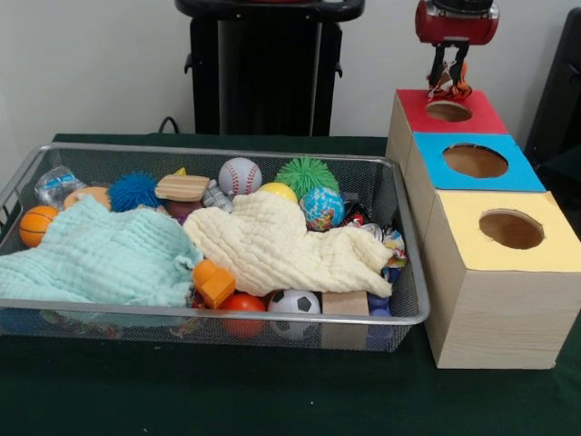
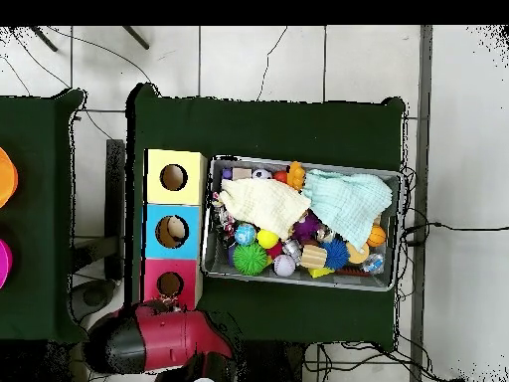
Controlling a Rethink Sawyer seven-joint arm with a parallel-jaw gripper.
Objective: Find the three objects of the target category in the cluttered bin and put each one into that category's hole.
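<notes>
hanging above the red-topped box (image 1: 451, 112), the pincer (image 1: 451, 80) is clamped on a small orange and dark object (image 1: 451, 88); its kind cannot be told. only the front view shows this grasp; overhead, the arm (image 2: 159, 338) hides it. the overhead view alone shows something pale inside the blue-topped box (image 2: 173, 231). three boxes stand in a row, the third being the yellow-topped box (image 1: 505, 277), each with one round hole. the bin (image 1: 227, 316) sits on the green tabletop (image 1: 272, 391) just beside them, holding two cloths, a mint cloth (image 1: 100, 259) and a cream cloth (image 1: 272, 245), over many balls and toys.
</notes>
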